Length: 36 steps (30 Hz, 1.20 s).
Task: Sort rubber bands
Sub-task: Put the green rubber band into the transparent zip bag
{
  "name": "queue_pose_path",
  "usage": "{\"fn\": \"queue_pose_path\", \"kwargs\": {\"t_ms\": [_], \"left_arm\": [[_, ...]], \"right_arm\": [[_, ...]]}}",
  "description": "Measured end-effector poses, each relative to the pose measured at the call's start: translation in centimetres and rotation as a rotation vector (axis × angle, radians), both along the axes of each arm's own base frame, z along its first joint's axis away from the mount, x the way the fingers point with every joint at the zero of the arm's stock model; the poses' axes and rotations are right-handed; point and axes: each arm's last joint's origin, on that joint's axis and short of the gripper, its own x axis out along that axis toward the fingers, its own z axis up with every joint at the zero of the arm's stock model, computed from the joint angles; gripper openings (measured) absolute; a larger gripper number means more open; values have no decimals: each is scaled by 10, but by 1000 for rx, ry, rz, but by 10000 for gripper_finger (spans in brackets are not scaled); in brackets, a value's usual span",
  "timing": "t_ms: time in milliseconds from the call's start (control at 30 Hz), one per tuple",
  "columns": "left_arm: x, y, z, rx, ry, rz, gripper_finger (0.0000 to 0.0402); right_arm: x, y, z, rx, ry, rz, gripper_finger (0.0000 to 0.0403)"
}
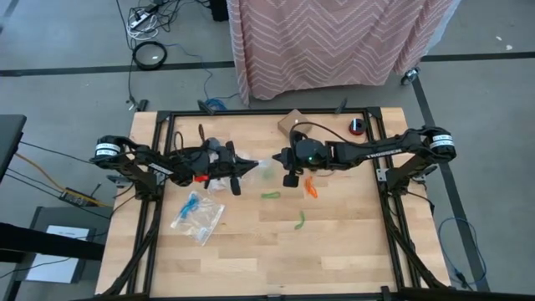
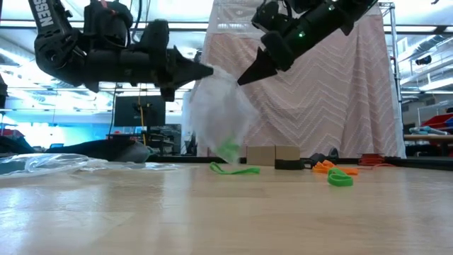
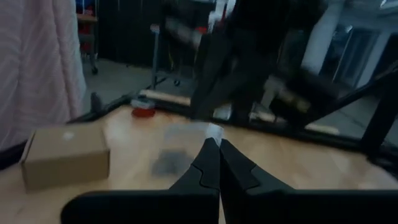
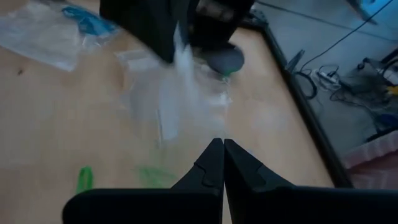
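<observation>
A clear plastic bag (image 2: 218,113) hangs above the table's middle between my two grippers, with a green rubber band (image 2: 228,150) inside near its bottom. My left gripper (image 2: 209,71) is shut at the bag's upper left, and my right gripper (image 2: 241,80) is shut at its upper right. The high view shows both fingertips close together but apart over the bag (image 1: 266,170). Loose green rubber bands (image 1: 270,196) (image 1: 298,220) and an orange one (image 1: 311,189) lie flat on the table, nearer than the right gripper. My left gripper pinches the bag's top edge (image 2: 212,74) at its left end between its shut fingertips, coming level from the table's left. The bag hangs below, clear of the table. My right gripper pinches the bag's top edge at its right end (image 2: 237,85) with its shut fingertips, slanting down from the table's right. The bag hangs slack and crumpled below the two holds.
A second clear bag (image 1: 198,216) with blue rubber bands lies flat at the near left. A cardboard box (image 1: 292,122) and a small red object (image 1: 358,126) sit at the far edge. Bare wood lies along the near side.
</observation>
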Motion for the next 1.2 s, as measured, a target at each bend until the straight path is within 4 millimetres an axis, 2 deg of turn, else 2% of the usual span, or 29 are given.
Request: {"fn": "queue_pose_path", "kwargs": {"t_ms": [133, 900, 1200], "left_arm": [[0, 1, -4, 2, 38, 21, 0], [0, 1, -8, 19, 86, 44, 0], [0, 1, -4, 14, 41, 57, 0]], "right_arm": [[-1, -3, 4, -15, -14, -2, 0], [-5, -5, -5, 72, 62, 37, 0], [-2, -3, -10, 105, 77, 42, 0]]}}
